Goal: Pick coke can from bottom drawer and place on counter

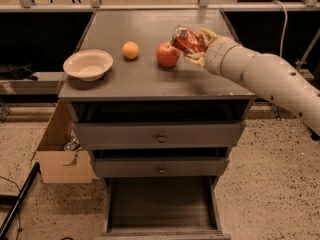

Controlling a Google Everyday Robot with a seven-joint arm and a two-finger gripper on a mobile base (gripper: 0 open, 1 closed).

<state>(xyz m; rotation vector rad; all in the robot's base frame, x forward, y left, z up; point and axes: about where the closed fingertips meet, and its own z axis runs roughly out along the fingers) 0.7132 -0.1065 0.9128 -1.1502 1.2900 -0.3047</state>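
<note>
- Cardboard box [60, 154]: on the floor, below the counter [150, 29] and against the left side of its cabinet; flaps open.
- Bowl [88, 64]: pale, round, upright, on the counter near its front left corner.
- Orange [130, 50]: on the counter, left of centre, apart from the bowl.
- Two upper drawers [160, 134]: under the counter, each with a small round knob, both pulled out a little.
- Bottom drawer [161, 206]: lowest under the counter, pulled well out; dark floor showing.
- Apple [167, 55]: red, on the counter, about mid-width.
- Coke can [186, 40]: tilted, held over the counter's right half, just beside the apple; clear of the surface.
- Gripper [192, 46]: above the counter's right half, fingers opening around the coke can.
- Arm [265, 79]: pale, reaching in over the counter's right edge.
</note>
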